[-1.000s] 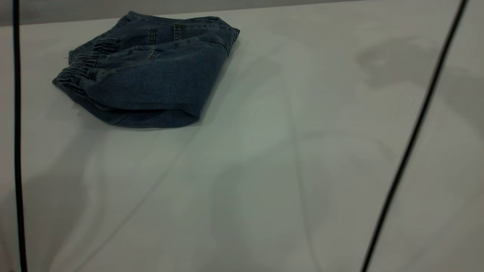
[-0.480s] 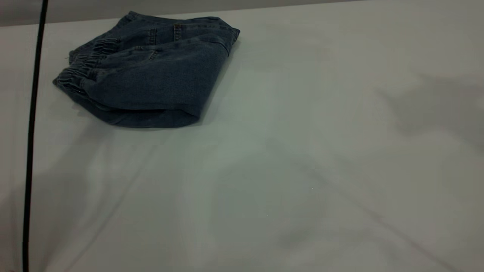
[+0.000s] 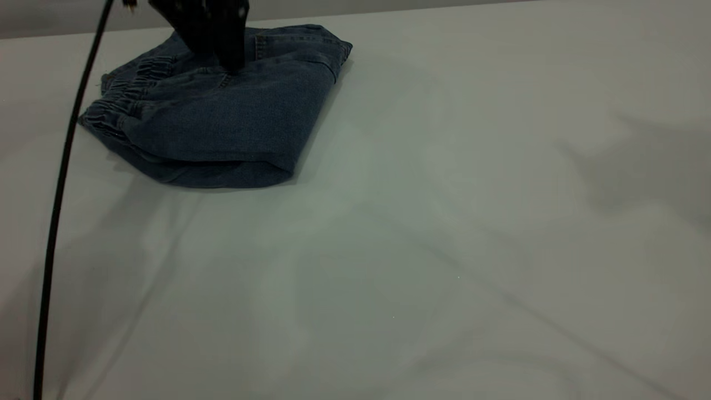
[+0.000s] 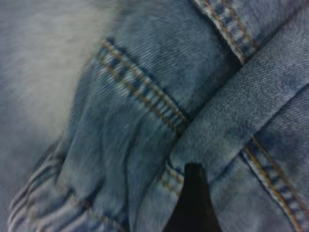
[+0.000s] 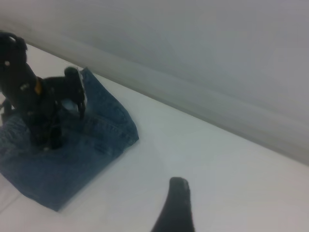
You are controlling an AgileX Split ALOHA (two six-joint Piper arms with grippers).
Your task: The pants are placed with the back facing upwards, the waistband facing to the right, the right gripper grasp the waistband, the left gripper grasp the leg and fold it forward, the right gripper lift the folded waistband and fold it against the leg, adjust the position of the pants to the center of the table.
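The pants point(image 3: 222, 128) lie folded in a compact bundle at the far left of the table point(image 3: 444, 233), with the gathered waistband point(image 3: 119, 97) at the bundle's left end. The printed side of the leg is hidden in the fold. My left gripper point(image 3: 230, 62) reaches down from above, its tip still above the top denim layer near the back edge. The left wrist view is filled with denim seams and the waistband point(image 4: 43, 205) right under that gripper. My right gripper point(image 5: 177, 208) hangs over bare table, well away from the pants point(image 5: 72, 164) and the left gripper point(image 5: 48, 135).
A thin black cable point(image 3: 55, 222) hangs along the left side of the exterior view. Behind the pants the table's far edge point(image 3: 389, 11) meets a grey wall. White tabletop stretches to the right and front of the bundle.
The left gripper has dropped into the exterior view and now hovers just above the pants. The left cable's top has swung right. The cable at the right left the view earlier. The pants have not moved.
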